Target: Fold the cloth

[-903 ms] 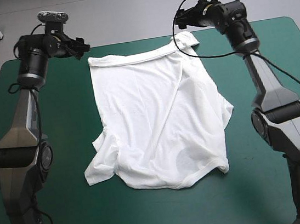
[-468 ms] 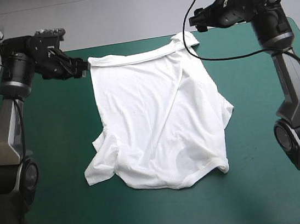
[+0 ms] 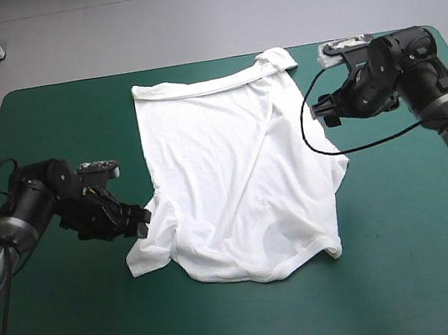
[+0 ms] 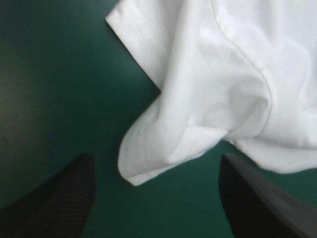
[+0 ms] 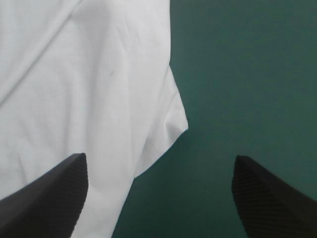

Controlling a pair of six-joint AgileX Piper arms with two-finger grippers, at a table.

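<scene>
The white T-shirt (image 3: 238,178) lies spread over the middle of the teal-green table, wrinkled, with a sleeve bunched at its near left. My left gripper (image 3: 139,222) sits low just left of that sleeve (image 4: 163,144), open, with nothing between its black fingers (image 4: 54,203). My right gripper (image 3: 328,111) hovers beside the shirt's right edge, also open. A rounded fold of the shirt's right side (image 5: 168,129) lies ahead of it, between the fingers (image 5: 47,198), which hold nothing.
Bare teal-green cover (image 3: 60,115) surrounds the shirt on the left, the right and the near side. The shirt's far edge (image 3: 197,87) reaches close to the table's far edge.
Both arms have moved away from the shirt's far corners and swung down. The left gripper moved to the near left sleeve, the right to the shirt's right side.
</scene>
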